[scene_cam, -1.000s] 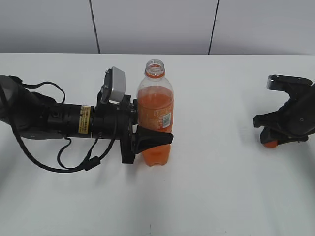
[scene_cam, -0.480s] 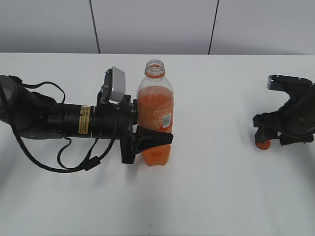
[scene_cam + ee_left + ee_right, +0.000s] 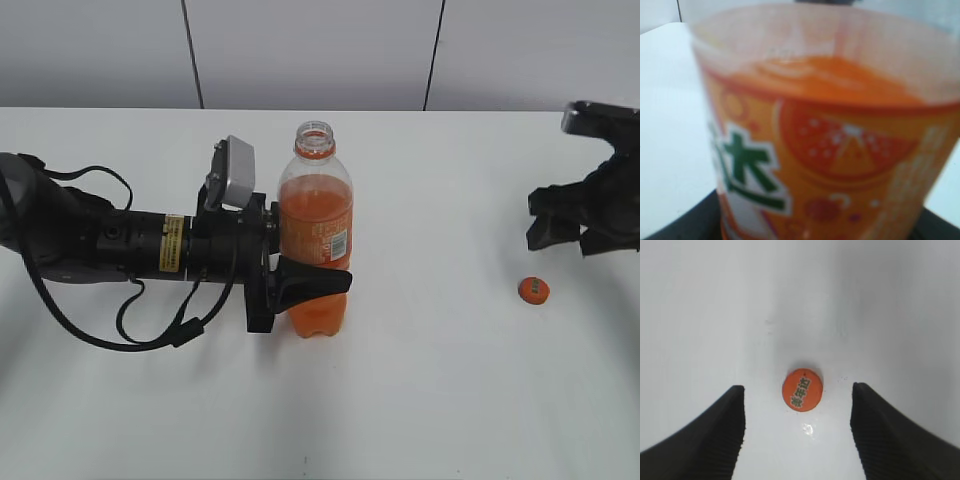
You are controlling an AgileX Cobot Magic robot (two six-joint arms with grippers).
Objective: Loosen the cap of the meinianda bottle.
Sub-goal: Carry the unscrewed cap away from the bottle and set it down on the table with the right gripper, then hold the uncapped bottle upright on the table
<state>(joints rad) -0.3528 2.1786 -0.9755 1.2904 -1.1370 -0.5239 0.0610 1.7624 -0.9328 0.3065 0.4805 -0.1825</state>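
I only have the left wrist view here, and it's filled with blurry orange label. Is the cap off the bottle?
Observer: Yes. The bottle stands with its neck bare, and the cap lies on the table far to its right.
Operator: Is the right gripper holding the cap?
Observer: No. The right gripper is open above it, fingers apart on either side, touching nothing.
Operator: Which way up is the cap?
Observer: Printed top facing up, flat on the table.
Operator: Is my left gripper on the bottle?
Observer: Yes, the left gripper grips its waisted lower body, and the bottle stands upright.
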